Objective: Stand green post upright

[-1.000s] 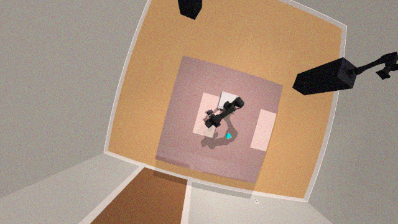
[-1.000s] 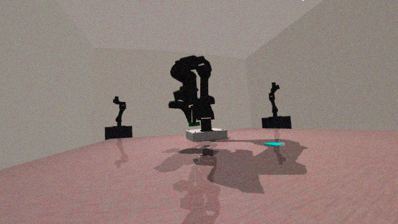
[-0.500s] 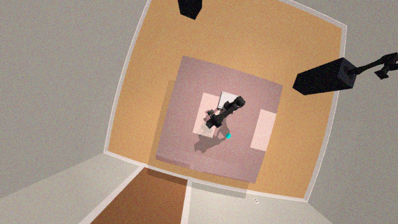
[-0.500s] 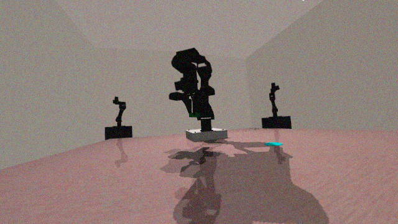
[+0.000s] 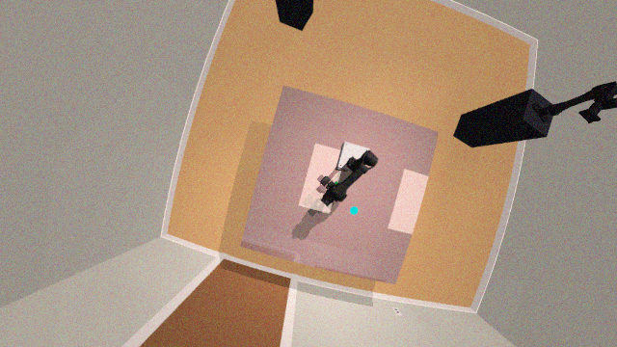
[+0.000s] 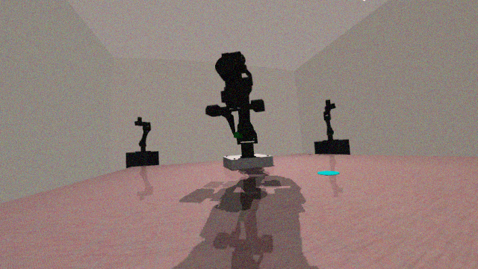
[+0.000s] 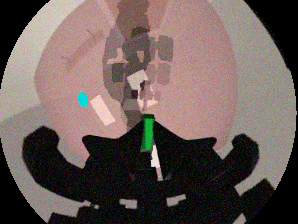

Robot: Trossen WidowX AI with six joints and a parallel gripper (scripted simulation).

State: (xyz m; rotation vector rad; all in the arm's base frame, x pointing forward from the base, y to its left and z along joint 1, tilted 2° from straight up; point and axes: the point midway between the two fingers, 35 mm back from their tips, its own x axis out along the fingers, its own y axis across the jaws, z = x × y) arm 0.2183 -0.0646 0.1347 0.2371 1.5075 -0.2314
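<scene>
The green post (image 5: pixel 335 183) (image 6: pixel 238 135) (image 7: pixel 148 134) is held between the fingertips of my gripper (image 6: pixel 237 133) (image 7: pixel 148 123). The gripper is shut on it, and the post is raised well above the table top. In the wrist view the post shows as a short green bar between the dark fingers; its exact tilt is hard to tell. In the top view the arm hides most of it. The flat cyan circle (image 5: pixel 354 210) (image 6: pixel 328 172) (image 7: pixel 83 99) lies on the table with nothing on it, to the right of the gripper in the top and exterior views.
The arm's pale base (image 5: pixel 352 151) (image 6: pixel 248 163) stands behind the gripper in the exterior view. Pale rectangles (image 5: pixel 409 201) (image 5: pixel 318 166) show on the pinkish table (image 5: pixel 289 116). Black pedestals (image 6: pixel 142 159) (image 6: pixel 331 147) with other arms stand beyond the table. The arm's shadow falls on the table.
</scene>
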